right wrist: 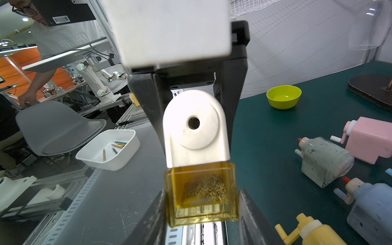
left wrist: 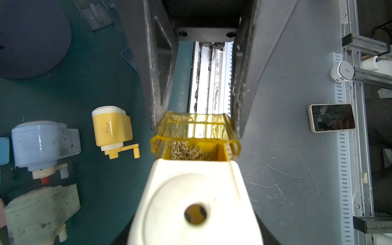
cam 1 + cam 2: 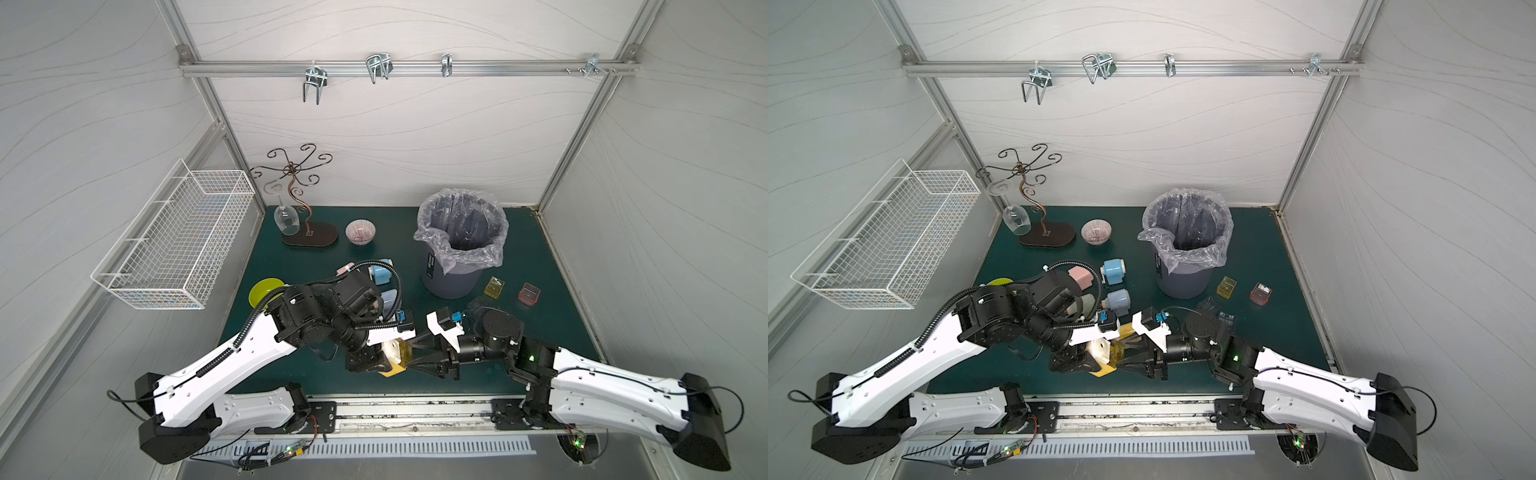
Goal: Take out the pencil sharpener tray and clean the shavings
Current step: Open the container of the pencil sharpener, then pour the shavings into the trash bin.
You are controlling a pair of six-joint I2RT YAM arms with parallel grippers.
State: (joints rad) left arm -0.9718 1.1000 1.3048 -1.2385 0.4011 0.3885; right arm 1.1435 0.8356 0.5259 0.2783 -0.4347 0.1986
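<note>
Over the table's front edge, my left gripper [image 3: 374,361] is shut on the white and yellow pencil sharpener [image 2: 195,201], whose pencil hole faces its wrist camera. The clear yellow tray [image 1: 201,191] sticks partly out of the sharpener body [image 1: 195,131]. My right gripper [image 1: 201,218] is shut on the tray's outer end, one finger [image 2: 161,74] on each side. A clump of tan shavings [image 1: 205,188] lies inside the tray, also seen in the left wrist view as shavings [image 2: 186,150]. In both top views the two grippers meet tip to tip, right gripper [image 3: 412,354].
A grey bin [image 3: 461,241] with a plastic liner stands behind the right arm. Loose yellow [image 3: 494,287] and red [image 3: 529,294] trays lie beside it. Several other sharpeners [image 3: 1115,270] sit behind the left arm, plus a green bowl [image 3: 266,291], striped bowl [image 3: 360,231] and glass stand [image 3: 309,237].
</note>
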